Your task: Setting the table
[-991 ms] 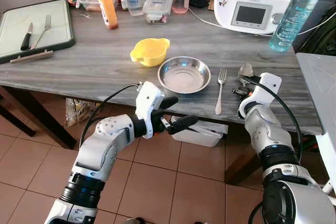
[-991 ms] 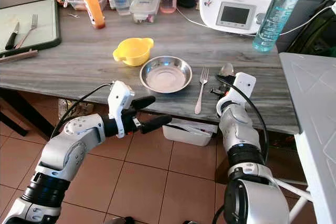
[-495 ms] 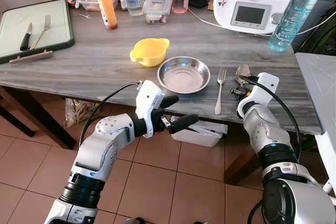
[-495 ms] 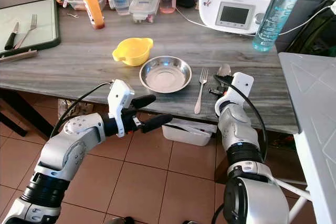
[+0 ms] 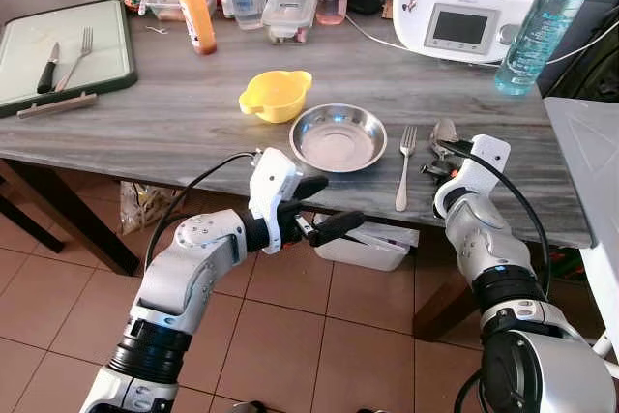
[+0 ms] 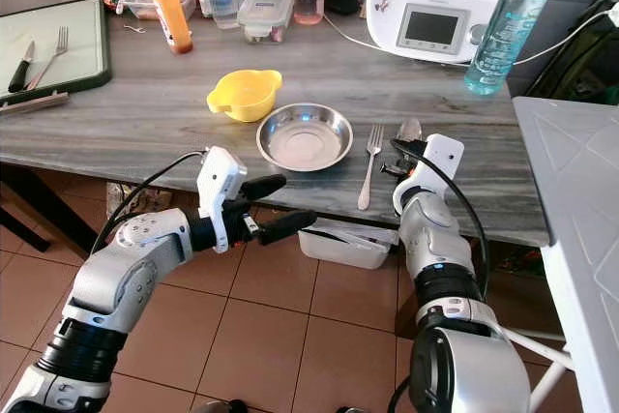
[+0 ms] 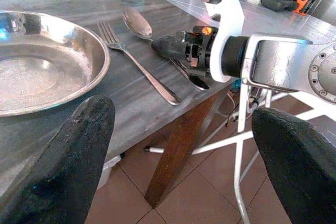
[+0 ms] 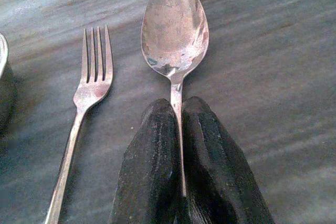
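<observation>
Pinching a spoon (image 5: 445, 132) by its handle between pressed-together fingers, right gripper (image 5: 437, 160) resting low on the grey wooden table (image 5: 174, 113), spoon lying just right of a fork (image 5: 404, 167) and a steel bowl (image 5: 339, 137) (yellow bowl (image 5: 277, 95) behind). Hovering off the table's front edge, left gripper (image 5: 327, 208) spreading its fingers wide around nothing. Looking across bowl, fork and spoon toward the right arm in the left wrist view. Showing, from the right wrist, black fingers (image 8: 152, 166) clamping the spoon's neck, the bowl of the spoon lying beside the fork's tines.
</observation>
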Motion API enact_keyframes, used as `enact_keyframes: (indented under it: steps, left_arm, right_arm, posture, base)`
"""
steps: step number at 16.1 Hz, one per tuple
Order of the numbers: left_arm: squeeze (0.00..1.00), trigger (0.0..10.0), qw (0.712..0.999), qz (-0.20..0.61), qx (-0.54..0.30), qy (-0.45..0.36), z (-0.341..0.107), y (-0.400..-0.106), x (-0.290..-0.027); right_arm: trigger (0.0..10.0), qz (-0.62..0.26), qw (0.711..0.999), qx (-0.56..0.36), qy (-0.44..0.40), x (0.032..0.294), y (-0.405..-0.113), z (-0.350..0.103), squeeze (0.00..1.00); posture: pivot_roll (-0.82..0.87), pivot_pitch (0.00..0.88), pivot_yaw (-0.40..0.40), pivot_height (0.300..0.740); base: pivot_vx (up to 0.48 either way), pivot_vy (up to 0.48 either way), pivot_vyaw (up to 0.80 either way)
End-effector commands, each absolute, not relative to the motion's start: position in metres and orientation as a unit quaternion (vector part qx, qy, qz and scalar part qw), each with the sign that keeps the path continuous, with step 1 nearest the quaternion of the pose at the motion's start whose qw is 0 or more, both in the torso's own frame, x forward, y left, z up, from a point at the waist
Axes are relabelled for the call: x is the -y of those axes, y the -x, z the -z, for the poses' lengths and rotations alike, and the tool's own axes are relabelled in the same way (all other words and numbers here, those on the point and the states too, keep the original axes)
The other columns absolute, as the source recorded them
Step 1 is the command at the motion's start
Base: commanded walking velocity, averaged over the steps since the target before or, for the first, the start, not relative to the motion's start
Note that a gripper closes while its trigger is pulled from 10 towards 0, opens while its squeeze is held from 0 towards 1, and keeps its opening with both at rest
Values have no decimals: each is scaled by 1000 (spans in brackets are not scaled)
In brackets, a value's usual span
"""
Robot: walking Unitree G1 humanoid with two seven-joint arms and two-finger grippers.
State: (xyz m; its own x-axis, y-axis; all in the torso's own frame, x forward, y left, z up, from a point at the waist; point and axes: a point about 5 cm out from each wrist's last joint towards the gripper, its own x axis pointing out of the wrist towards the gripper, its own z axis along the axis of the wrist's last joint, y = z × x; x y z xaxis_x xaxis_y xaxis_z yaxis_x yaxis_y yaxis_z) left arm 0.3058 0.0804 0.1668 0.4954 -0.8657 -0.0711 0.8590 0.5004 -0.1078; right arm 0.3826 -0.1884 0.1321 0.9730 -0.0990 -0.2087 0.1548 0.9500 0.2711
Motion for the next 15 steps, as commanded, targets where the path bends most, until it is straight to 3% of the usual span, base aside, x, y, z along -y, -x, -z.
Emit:
enact_keyframes:
  steps: [1, 15]
  left_arm:
    - [0, 10000, 864, 501, -52, 21, -171, -306, -80]
    - [0, 10000, 865, 499, -50, 17, -171, -307, -78]
  right_arm:
    - [10000, 59, 975, -154, -151, 182, -373, -104, 1000]
    - [10000, 57, 982, -127, -130, 184, -376, -116, 1000]
  posture:
    - [167, 148, 18, 740]
    - [165, 142, 18, 740]
  base:
    - [0, 0, 0]
    - [0, 0, 0]
